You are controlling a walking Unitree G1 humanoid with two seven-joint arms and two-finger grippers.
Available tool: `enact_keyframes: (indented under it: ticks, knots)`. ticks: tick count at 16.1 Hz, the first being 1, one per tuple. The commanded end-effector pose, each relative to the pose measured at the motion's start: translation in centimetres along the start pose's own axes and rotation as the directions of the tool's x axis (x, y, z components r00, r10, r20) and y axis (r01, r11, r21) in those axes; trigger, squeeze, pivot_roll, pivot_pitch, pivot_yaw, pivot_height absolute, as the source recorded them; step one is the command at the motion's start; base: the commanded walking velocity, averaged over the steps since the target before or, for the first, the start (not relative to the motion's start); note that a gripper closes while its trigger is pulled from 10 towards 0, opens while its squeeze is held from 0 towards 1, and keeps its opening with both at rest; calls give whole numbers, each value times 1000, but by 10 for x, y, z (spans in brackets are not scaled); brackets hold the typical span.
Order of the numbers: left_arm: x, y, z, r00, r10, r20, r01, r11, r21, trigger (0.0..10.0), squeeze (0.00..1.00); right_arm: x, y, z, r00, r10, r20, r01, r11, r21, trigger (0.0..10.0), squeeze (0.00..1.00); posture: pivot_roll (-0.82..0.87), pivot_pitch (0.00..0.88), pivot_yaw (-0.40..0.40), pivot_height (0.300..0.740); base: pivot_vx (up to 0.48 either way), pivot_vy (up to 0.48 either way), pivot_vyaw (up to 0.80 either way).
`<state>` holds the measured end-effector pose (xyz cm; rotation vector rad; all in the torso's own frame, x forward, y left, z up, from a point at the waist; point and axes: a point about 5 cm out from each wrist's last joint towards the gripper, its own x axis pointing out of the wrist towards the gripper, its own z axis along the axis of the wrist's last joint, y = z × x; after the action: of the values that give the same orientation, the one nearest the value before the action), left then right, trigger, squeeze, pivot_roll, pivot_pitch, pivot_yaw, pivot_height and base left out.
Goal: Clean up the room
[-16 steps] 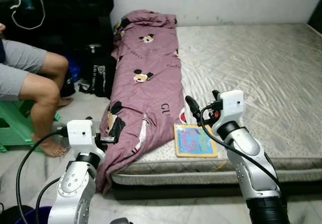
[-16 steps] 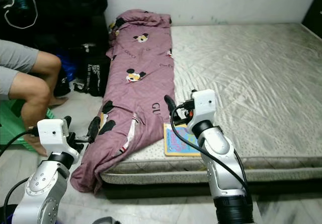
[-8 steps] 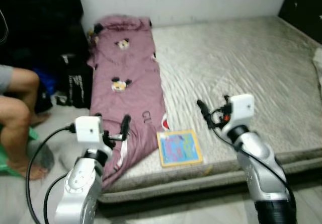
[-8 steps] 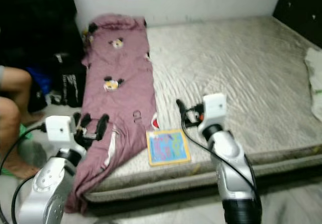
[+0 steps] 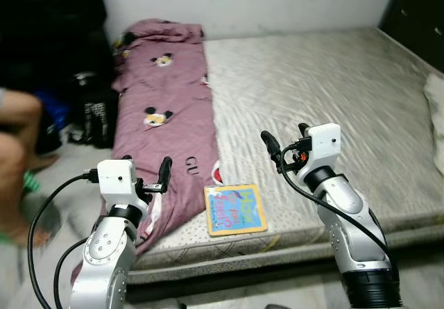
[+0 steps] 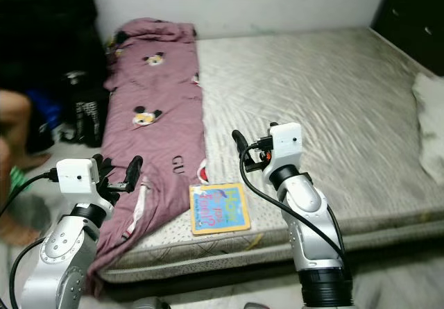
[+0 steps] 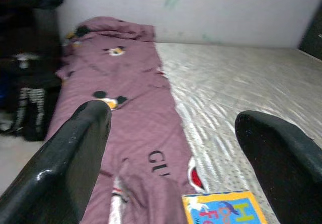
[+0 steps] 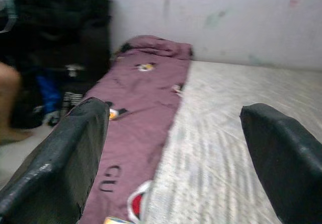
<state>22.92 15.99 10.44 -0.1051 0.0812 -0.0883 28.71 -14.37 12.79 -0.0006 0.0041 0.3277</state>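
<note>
Since the earlier frames the head camera has swung right: the whole scene has slid left, the seated person's leg (image 5: pixel 17 125) now sits blurred at the far left edge, and a pale cloth (image 6: pixel 431 107) shows at the mattress's right edge. The purple blanket (image 5: pixel 163 107) lies along the left side of the mattress (image 5: pixel 326 80), its near end hanging over the edge, and the colourful book (image 5: pixel 235 209) rests on the near edge just right of it. The left gripper (image 5: pixel 144 173) is raised over the blanket's near end and the right gripper (image 5: pixel 286 139) over the mattress, both with fingers spread apart and empty. The left wrist view catches the book's top; black bags (image 5: pixel 94 118) stand left of the bed.
</note>
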Motion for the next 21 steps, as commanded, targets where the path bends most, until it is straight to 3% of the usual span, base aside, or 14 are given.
enact_keyframes:
  ticks: [1, 13, 17, 21]
  knots:
    - [-1, 5, 1, 1000, 18, 1, -18, 1000, 17, 10000, 0, 3, 5, 4, 1000, 20, 19, -20, 1000, 2, 10000, 0, -99, 0, 2, 740, 0, 0, 569]
    - [2, 4, 2, 1000, 11, 4, -12, 1000, 6, 10000, 0, 5, 4, 4, 1000, 25, 15, -25, 1000, -7, 10000, 0, -102, 0, -2, 740, 0, -362, 0]
    - [2, 3, 2, 1000, 10, 3, -10, 1000, 4, 10000, 0, 5, 4, 3, 1000, 26, 14, -26, 1000, -9, 10000, 0, -103, 0, -4, 740, 0, -363, 800]
    - [2, 2, 1, 1000, 11, 2, -11, 1000, -1, 10000, 0, 5, 3, 3, 1000, 27, 13, -26, 1000, -10, 10000, 0, -105, 0, -5, 740, 0, -169, 230]
